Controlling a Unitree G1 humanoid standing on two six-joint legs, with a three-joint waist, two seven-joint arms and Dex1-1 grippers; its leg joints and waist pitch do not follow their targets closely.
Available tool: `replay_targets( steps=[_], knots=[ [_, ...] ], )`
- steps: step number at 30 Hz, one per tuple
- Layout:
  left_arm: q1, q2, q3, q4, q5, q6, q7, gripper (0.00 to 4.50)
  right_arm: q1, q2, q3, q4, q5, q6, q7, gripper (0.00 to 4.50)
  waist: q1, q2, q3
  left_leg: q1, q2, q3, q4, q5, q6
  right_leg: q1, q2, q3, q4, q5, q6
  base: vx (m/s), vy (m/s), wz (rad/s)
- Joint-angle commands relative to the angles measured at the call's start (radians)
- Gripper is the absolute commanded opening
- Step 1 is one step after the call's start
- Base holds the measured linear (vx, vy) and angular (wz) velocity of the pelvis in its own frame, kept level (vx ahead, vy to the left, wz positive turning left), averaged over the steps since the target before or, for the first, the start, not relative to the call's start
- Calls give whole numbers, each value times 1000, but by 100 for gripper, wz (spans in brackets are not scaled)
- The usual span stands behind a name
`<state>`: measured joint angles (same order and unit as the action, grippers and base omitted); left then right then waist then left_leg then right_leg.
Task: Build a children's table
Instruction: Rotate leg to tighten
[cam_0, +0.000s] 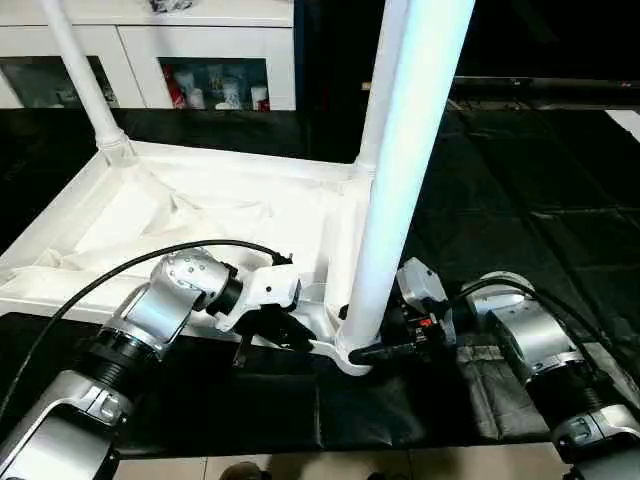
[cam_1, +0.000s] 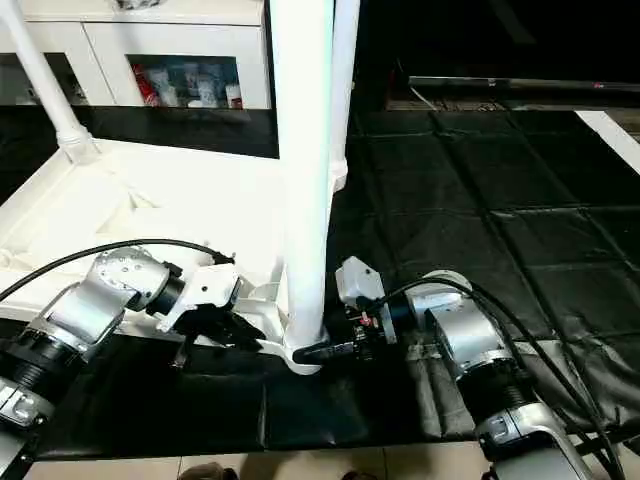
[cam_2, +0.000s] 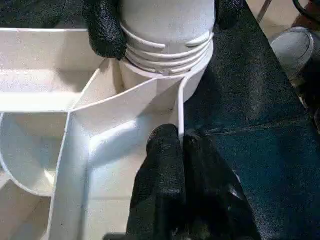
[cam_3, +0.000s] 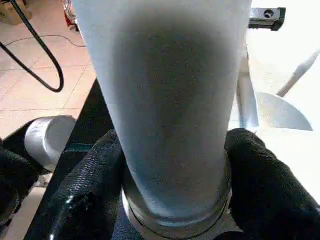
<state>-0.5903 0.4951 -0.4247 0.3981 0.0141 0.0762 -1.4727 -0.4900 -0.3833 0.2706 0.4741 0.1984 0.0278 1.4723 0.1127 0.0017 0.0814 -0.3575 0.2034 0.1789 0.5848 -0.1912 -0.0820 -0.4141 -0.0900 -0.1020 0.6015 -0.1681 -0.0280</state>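
**Near leg gripped at its base while the top's wall is pinched**

Nearest the robot, the right gripper (cam_1: 318, 352) reaches in level from the right, its two black fingers (cam_3: 87, 200) standing either side of the near leg (cam_1: 303, 190) just above the threaded collar; they look pressed against the tube, likely to turn or steady it in its corner socket (cam_1: 298, 358). The jaws sit as wide as the leg's base, clamped on it.

Just left of that corner, the left gripper (cam_0: 262, 338) has its fingers (cam_2: 167, 170) together on the thin side wall of the table top (cam_0: 200, 215), apparently holding the top still against any twisting of the leg.

The top lies upside down on the black mat (cam_1: 500, 200), ribs upward. At its far corners two more legs stand in their sockets: the far-left leg (cam_0: 85, 85) and another leg (cam_1: 343, 90) behind the near one. Beyond them stands a white glass-door cabinet (cam_0: 140, 55).
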Motion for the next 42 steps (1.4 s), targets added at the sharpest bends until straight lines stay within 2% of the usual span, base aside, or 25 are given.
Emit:
replay_targets(
  steps=[1, 6, 10, 11, 13, 16, 18, 20, 21, 22, 23, 24, 25, 27, 28, 29, 30, 31, 32, 33, 34, 36, 38, 40, 42],
  knots=[
    [20, -6, -48, -1, 12, -7, -32, 0, -1, 6, 14, -10, 2, -14, 23, 267, -5, -2, -69, 2, 34, -5, -66, -140, 82, 62, -62, 59, -60, -190, -241, 0, 0, 0],
    [35, -18, -38, -13, 2, 17, -9, 0, 22, 10, 14, -30, 9, -3, 11, 263, -6, -2, -68, 4, 35, -4, -67, -149, 80, 61, -61, 59, -61, -198, -241, 0, 0, 0],
    [42, -59, -6, -30, -8, 106, 81, 0, 55, 49, -23, -64, 33, 86, -103, 262, -7, -3, -64, 4, 36, -5, -70, -159, 76, 61, -60, 60, -64, -225, -234, 0, 0, 0],
    [42, -75, 6, -31, -5, 125, 120, 0, 62, 68, -35, -66, 26, 98, -162, 262, -8, -3, -59, 5, 36, -5, -73, -189, 68, 58, -62, 60, -72, -277, -222, 0, 0, 0],
    [40, -104, 30, -39, -12, 174, 177, 0, 70, 91, -45, -64, 10, 105, -233, 262, -17, -2, -46, 15, 32, -12, -81, -296, 29, 52, -66, 56, -95, -481, -165, 0, 0, 0],
    [34, -188, 99, -70, -28, 303, 339, 0, 80, 163, -73, -58, -23, 144, -419, 262, -30, -7, -45, 18, 29, -14, -81, -303, 11, 50, -69, 56, -107, -562, -124, 0, 0, 0],
    [36, -241, 141, -101, -54, 387, 416, 0, 78, 227, -104, -52, -29, 164, -540, 262, -47, -10, -47, 2, 25, -22, -84, -285, 6, 61, -70, 47, -109, -592, -93, 0, 0, 0],
    [43, -295, 176, -140, -63, 456, 496, 0, 66, 301, -128, -30, -53, 186, -697, 262, -69, -11, -51, -5, 22, -27, -84, -275, 9, 61, -68, 44, -109, -559, -93, 0, 0, 0],
    [43, -295, 176, -140, -63, 456, 496, 0, 66, 301, -128, -30, -53, 186, -697, 262, -73, -12, -51, -5, 21, -26, -84, -274, 16, 59, -67, 46, -111, -550, -94, 0, 0, 0],
    [50, -342, 199, -160, -36, 503, 598, 0, 46, 359, -143, 7, -85, 184, -841, 262, -77, -10, -54, -4, 22, -25, -82, -256, 23, 57, -66, 50, -106, -507, -108, 0, 0, 0],
    [50, -342, 199, -160, -36, 503, 598, 0, 46, 359, -143, 7, -85, 184, -841, 262, -80, -10, -53, -5, 22, -24, -82, -246, 26, 56, -65, 50, -104, -485, -119, 0, 0, 0],
    [50, -343, 200, -160, -35, 504, 601, 0, 45, 360, -144, 8, -85, 185, -844, 262, -80, -10, -53, -4, 20, -22, -80, -242, 30, 55, -63, 50, -105, -476, -123, 0, 0, 0],
    [48, -380, 224, -162, -24, 528, 669, 0, 30, 387, -153, 31, -99, 187, -911, 262, -76, -10, -56, 2, 17, -15, -76, -220, 49, 51, -61, 54, -104, -435, -139, 0, 0, 0],
    [47, -426, 244, -173, -9, 552, 744, 0, 11, 414, -154, 52, -117, 183, -963, 262, -75, -15, -58, -2, 17, -13, -75, -180, 61, 56, -59, 54, -97, -381, -158, 0, 0, 0],
    [47, -429, 246, -174, -9, 554, 748, 0, 10, 416, -154, 53, -118, 183, -966, 262, -72, -12, -59, -1, 18, -12, -74, -167, 63, 56, -59, 55, -95, -360, -164, 0, 0, 0],
    [52, -458, 255, -195, -5, 583, 787, 0, 4, 433, -161, 55, -128, 179, -990, 262, -67, -11, -63, 1, 19, -10, -72, -138, 74, 56, -58, 57, -89, -303, -176, 0, 0, 0],
    [54, -463, 256, -202, -4, 594, 795, 0, 5, 437, -164, 54, -132, 177, -994, 262, -70, -13, -65, -3, 20, -9, -71, -119, 78, 60, -57, 59, -81, -259, -188, 55, -9, 3],
    [55, -463, 255, -205, -4, 596, 796, 0, 6, 438, -168, 52, -132, 172, -992, 262, -67, -12, -70, -7, 20, -11, -68, -65, 98, 65, -56, 57, -70, -167, -212, 55, -9, 3],
    [57, -462, 251, -212, -5, 603, 802, 0, 8, 440, -169, 49, -129, 170, -994, 262, -67, -12, -72, -8, 18, -10, -65, -43, 107, 67, -54, 58, -64, -126, -221, 53, -1, 1],
    [59, -455, 245, -216, -5, 601, 799, 0, 11, 439, -173, 43, -117, 171, -985, 262, -65, -10, -76, -8, 18, -10, -60, -2, 132, 67, -53, 58, -56, -50, -241, 0, 0, 0],
    [62, -444, 236, -221, -7, 601, 796, 0, 16, 437, -178, 33, -103, 170, -977, 318, -65, -8, -77, -10, 17, -10, -57, 27, 156, 68, -53, 58, -50, 3, -259, 0, 0, 0],
    [63, -441, 236, -223, -6, 601, 796, 0, 17, 435, -179, 31, -99, 168, -978, 332, -65, -10, -72, -9, 17, -7, -58, 6, 174, 67, -54, 56, -56, -23, -266, 0, 0, 0],
    [63, -428, 232, -220, -4, 591, 782, 0, 20, 423, -177, 27, -97, 170, -964, 344, -65, -8, -69, -7, 18, -7, -61, -44, 160, 67, -56, 55, -66, -107, -252, 0, 0, 0],
    [63, -374, 209, -209, -3, 548, 710, 0, 37, 382, -179, 13, -98, 149, -907, 379, -64, -7, -66, -5, 20, -9, -66, -96, 130, 65, -57, 55, -75, -191, -224, 0, 0, 0],
    [63, -367, 206, -208, -4, 543, 700, 0, 39, 377, -179, 11, -98, 144, -899, 383, -64, -7, -67, -5, 20, -9, -66, -107, 118, 66, -57, 57, -75, -202, -214, 0, 0, 0]
  ],
)
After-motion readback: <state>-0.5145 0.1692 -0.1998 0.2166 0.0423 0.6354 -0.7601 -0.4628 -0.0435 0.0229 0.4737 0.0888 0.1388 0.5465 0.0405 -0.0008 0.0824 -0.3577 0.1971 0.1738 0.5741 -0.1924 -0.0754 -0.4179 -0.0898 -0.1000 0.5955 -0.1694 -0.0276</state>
